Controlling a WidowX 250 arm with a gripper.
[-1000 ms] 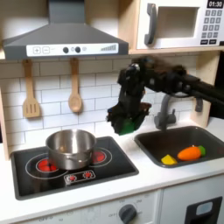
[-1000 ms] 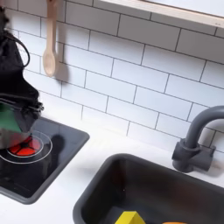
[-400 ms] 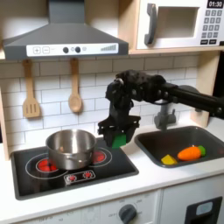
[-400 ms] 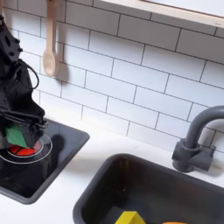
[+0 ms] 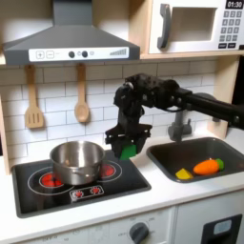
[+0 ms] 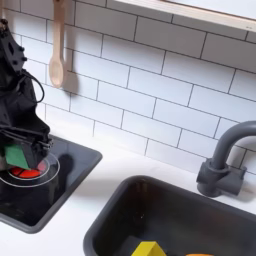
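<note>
Green object [image 5: 127,149] sits clamped between the fingers of the gripper [image 5: 125,146], held in the air over the right rear part of the black stovetop [image 5: 57,191]; in the second exterior view the same green piece [image 6: 17,156] shows at the lower end of the gripper [image 6: 22,150], above the red burner ring [image 6: 27,171]. Key relation: silver pot [image 5: 76,161] stands on the stovetop to the first exterior view's left of the held piece and lower, near but apart from it. Arm reaches in from the first exterior view's right, gripper pointing down. Sink [image 5: 167,152] lies to the first exterior view's right, holding an orange carrot-like toy [image 5: 206,166] and a yellow piece [image 5: 182,173]. Shape and long axis of the green object: cannot tell, mostly hidden by the fingers and blurred
</note>
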